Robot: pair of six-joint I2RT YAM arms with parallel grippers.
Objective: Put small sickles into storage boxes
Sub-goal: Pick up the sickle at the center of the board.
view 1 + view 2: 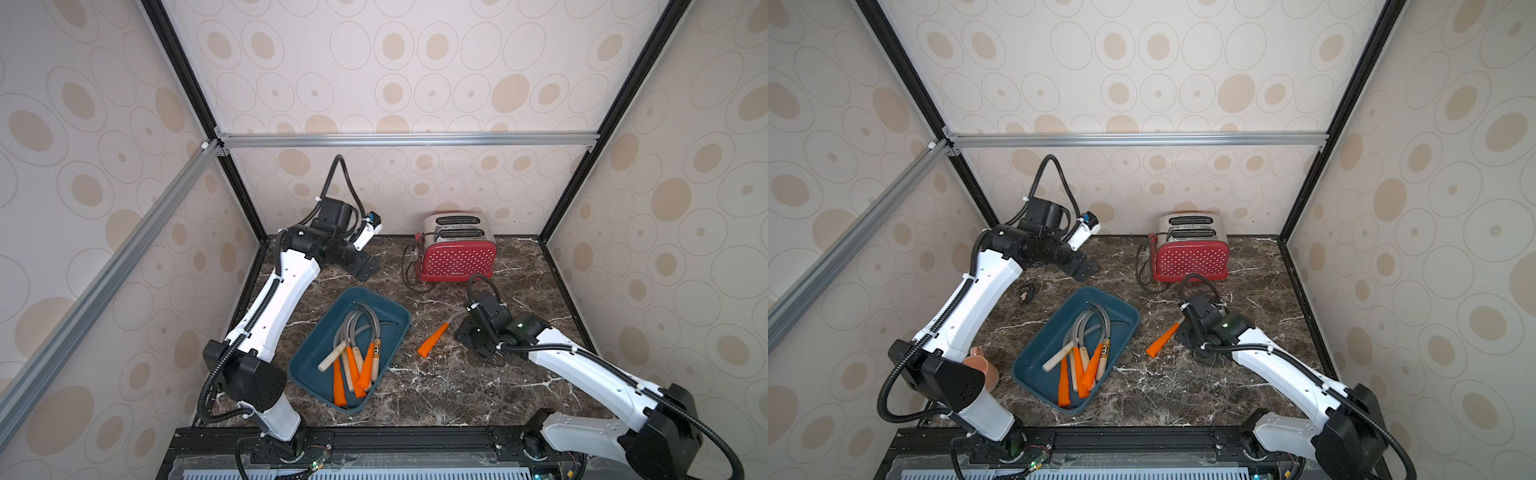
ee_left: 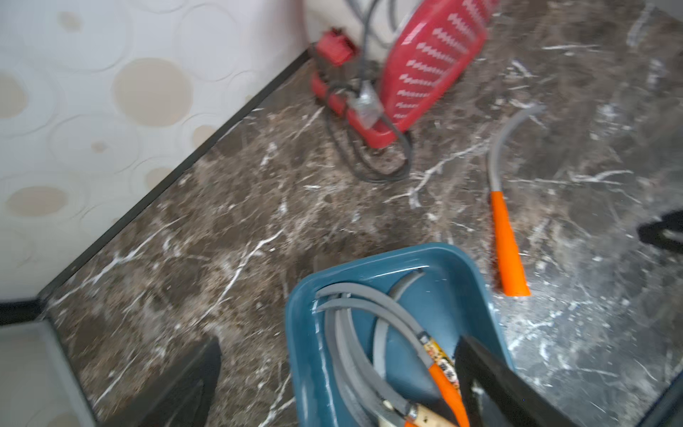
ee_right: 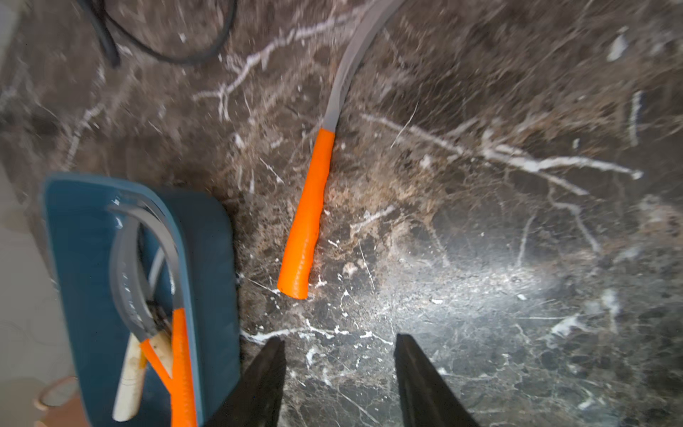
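While left gripper and right gripper gape, a curved orange-handled sickle rests on marble.

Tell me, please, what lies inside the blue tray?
Several small sickles lie piled in the blue tray, with orange and pale wooden handles crossing. Overlapping blades hide the exact count and the tray floor beneath them.

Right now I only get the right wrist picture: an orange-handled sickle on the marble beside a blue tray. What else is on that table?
Observer: A red polka-dot toaster stands at the back edge.
Operator: How full is the tray?
Observer: Roughly six sickles lie piled in it, handles toward the front.
Operator: Where is the other arm?
Observer: The left end effector hangs open and empty just beyond the tray's far corner.
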